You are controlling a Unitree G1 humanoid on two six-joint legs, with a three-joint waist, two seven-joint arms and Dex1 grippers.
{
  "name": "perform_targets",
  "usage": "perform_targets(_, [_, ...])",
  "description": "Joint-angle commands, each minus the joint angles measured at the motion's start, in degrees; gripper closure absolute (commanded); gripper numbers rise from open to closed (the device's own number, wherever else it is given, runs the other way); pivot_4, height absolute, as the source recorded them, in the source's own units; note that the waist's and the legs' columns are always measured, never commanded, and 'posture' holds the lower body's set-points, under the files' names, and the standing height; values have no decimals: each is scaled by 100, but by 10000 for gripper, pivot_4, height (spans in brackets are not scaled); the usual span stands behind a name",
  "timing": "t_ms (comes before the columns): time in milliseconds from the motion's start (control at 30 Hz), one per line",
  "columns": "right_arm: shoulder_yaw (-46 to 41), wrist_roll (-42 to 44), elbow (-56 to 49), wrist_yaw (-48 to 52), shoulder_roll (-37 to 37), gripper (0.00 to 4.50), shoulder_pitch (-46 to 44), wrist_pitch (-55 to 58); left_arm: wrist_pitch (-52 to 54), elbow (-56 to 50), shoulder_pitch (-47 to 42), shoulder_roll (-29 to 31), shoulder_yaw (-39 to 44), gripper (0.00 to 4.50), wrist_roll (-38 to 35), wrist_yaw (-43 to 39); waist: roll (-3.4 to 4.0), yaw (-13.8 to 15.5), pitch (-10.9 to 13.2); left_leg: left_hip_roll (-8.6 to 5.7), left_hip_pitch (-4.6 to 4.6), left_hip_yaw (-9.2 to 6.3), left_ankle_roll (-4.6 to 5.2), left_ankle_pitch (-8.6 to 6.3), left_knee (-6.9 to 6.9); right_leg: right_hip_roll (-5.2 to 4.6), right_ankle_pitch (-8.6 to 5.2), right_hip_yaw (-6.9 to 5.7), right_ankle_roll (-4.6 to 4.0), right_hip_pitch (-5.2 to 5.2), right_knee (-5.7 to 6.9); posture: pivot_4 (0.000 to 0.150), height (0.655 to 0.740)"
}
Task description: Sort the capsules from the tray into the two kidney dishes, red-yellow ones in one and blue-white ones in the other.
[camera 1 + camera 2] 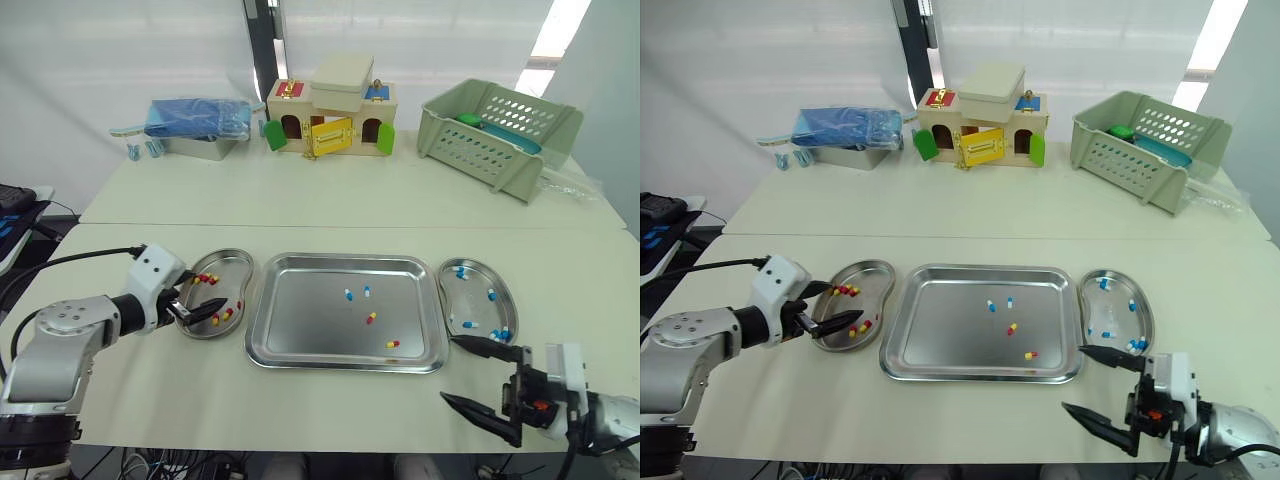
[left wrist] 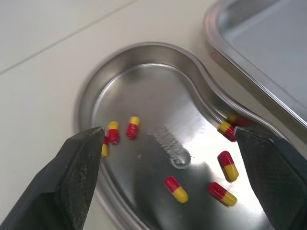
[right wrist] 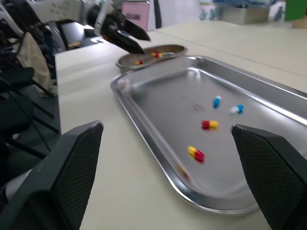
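Observation:
The steel tray lies mid-table with two blue-white capsules and two red-yellow capsules in it. On the tray's left is a kidney dish with several red-yellow capsules. My left gripper hangs open just over this dish, nothing between its fingers. To the tray's right, another kidney dish has several blue-white capsules. My right gripper is open and empty, low over the table by the tray's front right corner, pointing at the tray.
At the back of the table stand a toy house, a green plastic basket on the right and a metal box with blue cloth on the left. Bare tabletop runs along the front edge.

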Motion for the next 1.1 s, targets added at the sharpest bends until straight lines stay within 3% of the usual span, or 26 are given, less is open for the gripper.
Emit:
perform_targets(33, [-702,349,130,-136,-237,0,-113,316,-597,82,285,169,734,238,-194,-205,0,-2,0,0,2,1,0,0,-1,0,0,0,0,1,0,1500,7400])
perform_targets(267, [-1591,140,1508,-82,-829,0,-567,638,-1337,1061,995,403,1667,238,-187,-452,-1,27,0,0,3,10,1,-1,-4,-2,0,4,0,1,-2,1500,7400])
perform_targets(533, [-1684,-392,2939,176,-1020,0,-1220,211,-2402,2323,996,567,1844,238,-129,-571,-3,20,0,0,5,18,1,-1,-5,-4,0,7,0,1,-3,1500,7400])
perform_targets(900, [-1617,-634,3354,316,-1044,0,-1649,44,-2785,2233,1074,359,1674,238,-263,-603,-2,-16,0,1,6,20,1,-1,-6,-4,0,9,0,0,-1,1500,7400])
perform_targets(1100, [-1661,-619,3154,352,-1046,0,-1675,109,-2550,1430,1250,95,1566,238,-570,-647,-2,-19,0,2,5,21,1,-1,-5,-4,0,10,0,0,-1,1500,7400])
